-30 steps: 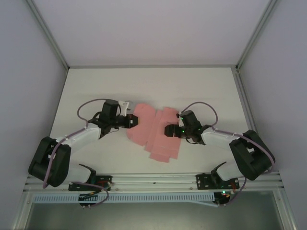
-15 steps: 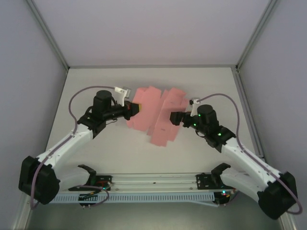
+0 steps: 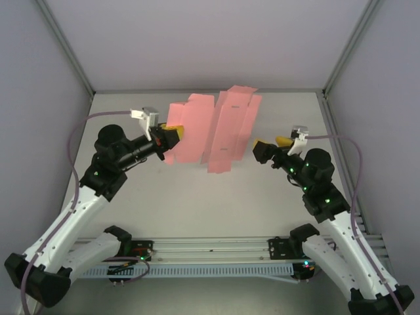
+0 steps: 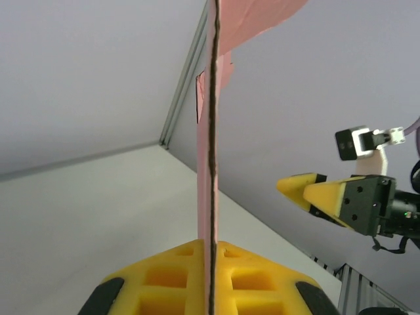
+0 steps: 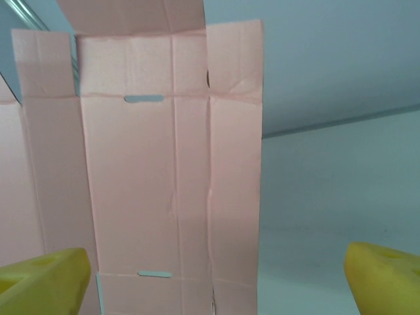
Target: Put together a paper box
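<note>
Plainly, the paper box [image 3: 210,131] is not yet a box at all: it is a flat pink cutout, creased into long panels with flaps at the ends and two small slots [image 5: 144,99] cut through it. It is held upright in the air above the middle of the worktop [image 3: 197,203], touching the surface nowhere that I can see. The left pincer [image 3: 172,136] is clamped on its left edge, and the left wrist view shows the card edge-on, pinched between the yellow fingers [image 4: 256,279]. The right pincer [image 3: 270,145] stands spread wide and holds nothing, just off the sheet's right side and facing its broad face. The card looks very light and thin, so I judge it will flop, sway and bend at any crease when pushed, and will crumple or tear at the slots if squeezed hard. A good hold, I think, is on a panel's free edge close to a fold, with a flat pinch across the card, not on a loose end flap, which would simply hinge away.
</note>
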